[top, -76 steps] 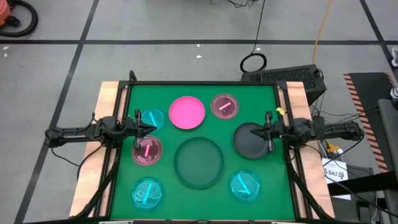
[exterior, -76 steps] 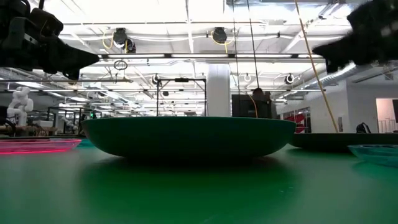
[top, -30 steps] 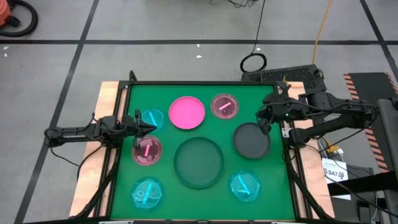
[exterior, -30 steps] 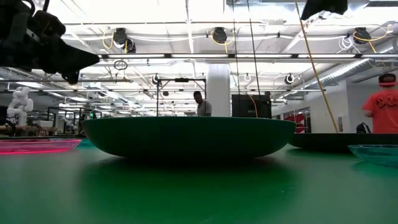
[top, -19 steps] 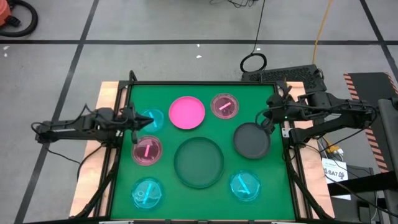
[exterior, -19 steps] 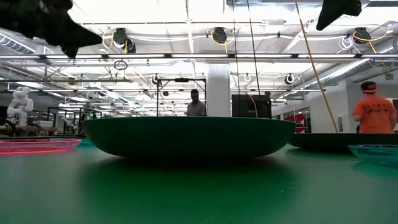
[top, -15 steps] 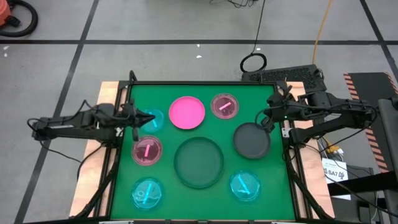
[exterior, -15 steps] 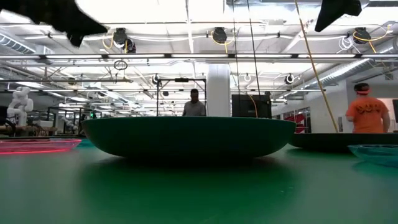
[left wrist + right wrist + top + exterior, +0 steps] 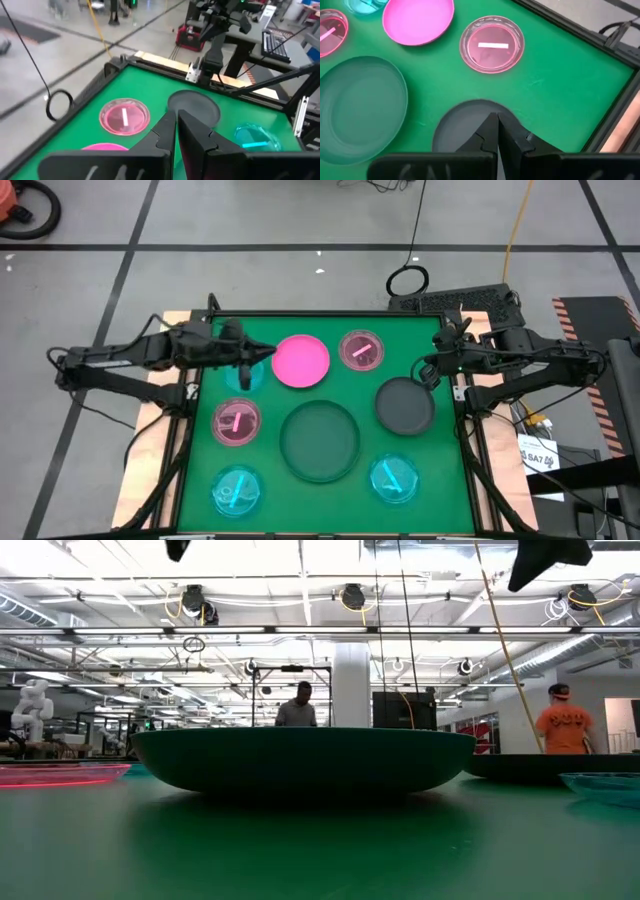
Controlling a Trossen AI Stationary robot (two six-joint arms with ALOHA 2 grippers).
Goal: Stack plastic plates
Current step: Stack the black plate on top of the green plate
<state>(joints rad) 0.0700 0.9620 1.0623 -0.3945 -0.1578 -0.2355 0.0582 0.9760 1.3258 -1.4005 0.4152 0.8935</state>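
High view: eight plates lie apart on the green table point(image 9: 205, 480), none stacked. The dark green plate point(image 9: 319, 441) sits at centre, the black plate point(image 9: 404, 406) at its 2 o'clock, the hot pink plate point(image 9: 301, 361) at 11 o'clock. The left gripper point(image 9: 258, 356) hovers beside the hot pink plate.
Low view: the dark green plate fills the middle; both arms hang high above. People stand far behind.
Left wrist view: fingers point(image 9: 162, 131) pressed together, empty.
Right wrist view: the right gripper point(image 9: 498, 127) is clenched, empty, over the black plate's rim.
Risk: I judge clenched fingers cannot pinch thin rims; descending, they could shove plates away.
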